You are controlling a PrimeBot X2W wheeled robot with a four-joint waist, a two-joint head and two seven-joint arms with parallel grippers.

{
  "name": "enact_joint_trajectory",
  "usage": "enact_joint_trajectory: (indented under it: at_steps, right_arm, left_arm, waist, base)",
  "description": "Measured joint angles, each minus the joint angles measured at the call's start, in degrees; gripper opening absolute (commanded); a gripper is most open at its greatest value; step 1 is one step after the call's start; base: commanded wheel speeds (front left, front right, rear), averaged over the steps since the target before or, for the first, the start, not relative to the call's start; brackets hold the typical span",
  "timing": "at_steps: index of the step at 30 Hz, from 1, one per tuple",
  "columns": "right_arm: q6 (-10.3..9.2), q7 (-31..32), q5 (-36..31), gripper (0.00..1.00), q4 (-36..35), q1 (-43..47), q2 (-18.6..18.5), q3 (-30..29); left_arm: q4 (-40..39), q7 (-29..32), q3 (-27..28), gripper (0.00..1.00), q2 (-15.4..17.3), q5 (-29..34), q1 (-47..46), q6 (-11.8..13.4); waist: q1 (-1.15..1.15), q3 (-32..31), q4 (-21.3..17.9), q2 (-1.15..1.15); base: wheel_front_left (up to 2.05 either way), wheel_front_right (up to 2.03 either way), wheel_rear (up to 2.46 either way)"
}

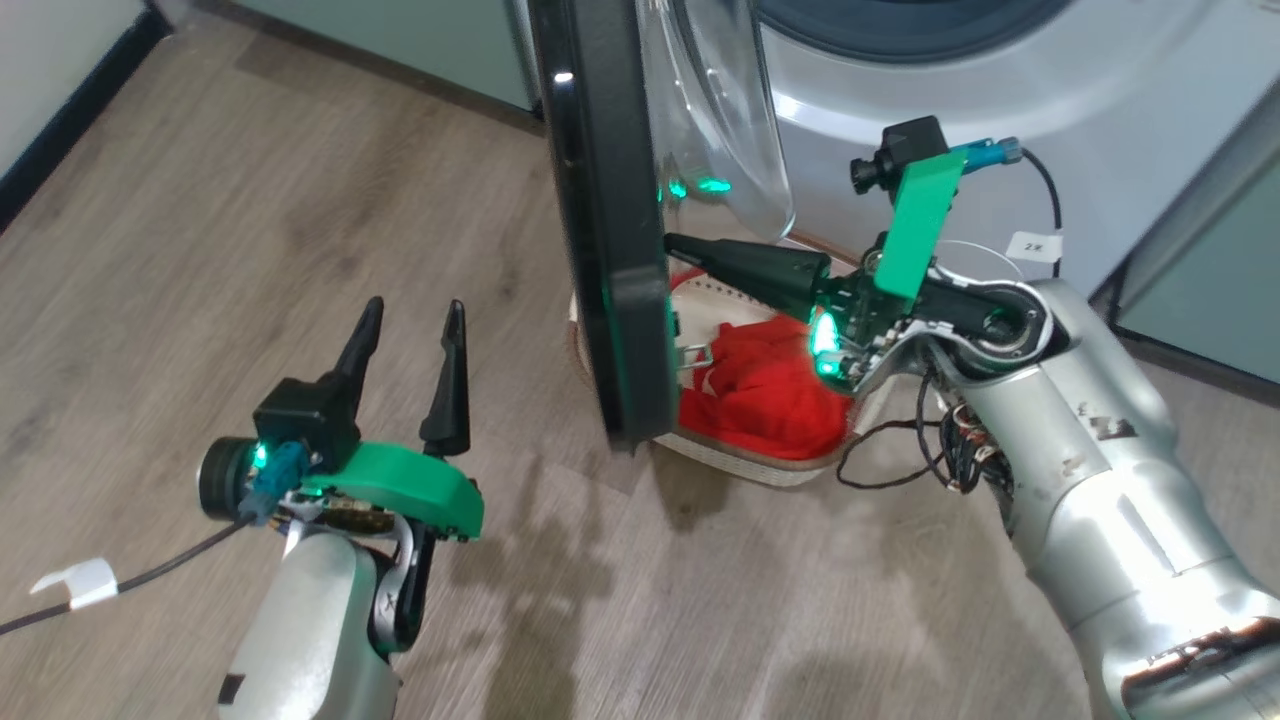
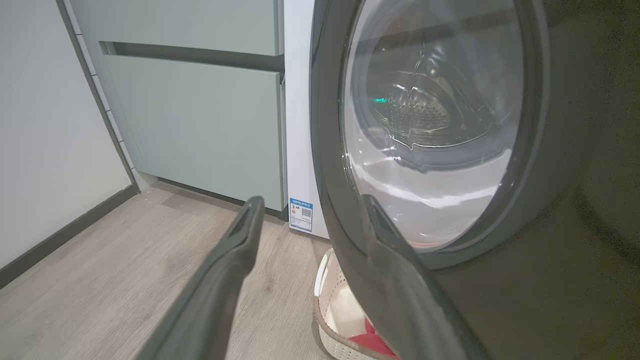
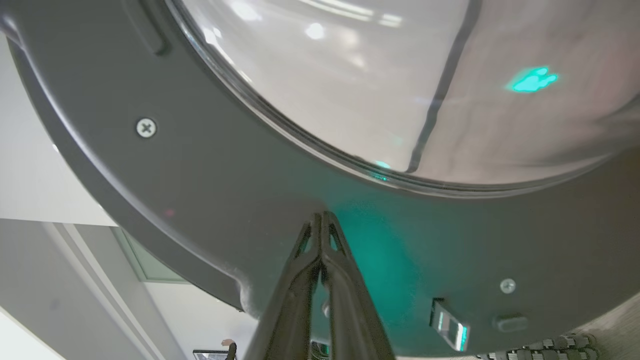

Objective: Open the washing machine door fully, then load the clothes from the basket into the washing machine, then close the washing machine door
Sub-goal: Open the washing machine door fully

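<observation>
1 of 3 steps is in hand, and none looks finished.

Head view: the washing machine door [image 1: 600,220] stands edge-on, swung partly out from the washing machine [image 1: 1000,110]. The right gripper [image 1: 672,243], jaws pressed together on nothing, reaches its inner face. The basket [image 1: 760,465] sits behind the door's lower edge, holding the clothes [image 1: 770,385]. The left gripper [image 1: 415,307], jaws wide and empty, hangs apart on the door's outer side.

Left wrist view: you see the basket below the door's rim.

Right wrist view: the closed tips seem to touch the door's black rim, under the glass.

Judged: loading and closing remain.
</observation>
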Motion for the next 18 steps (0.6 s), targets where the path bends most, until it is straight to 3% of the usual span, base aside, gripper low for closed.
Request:
enact_joint_trajectory:
  at_steps: [12,18]
  right_arm:
    - [0.00,-3.6,3.7,0.00,-1.2,0.9,0.0,5.6]
    - [0.00,-6.1,4.6,0.00,-3.0,1.5,0.1,4.4]
  left_arm:
    - [0.3,0.0,-1.0,1.00,-0.1,-0.6,0.0,1.0]
    - [0.3,0.0,-0.9,1.00,-0.2,-0.7,0.0,1.0]
  waist:
    - [0.00,-0.3,2.2,0.00]
    - [0.00,-0.3,1.6,0.00]
  base:
    - [0.00,0.00,0.00]
    - [0.00,0.00,0.00]
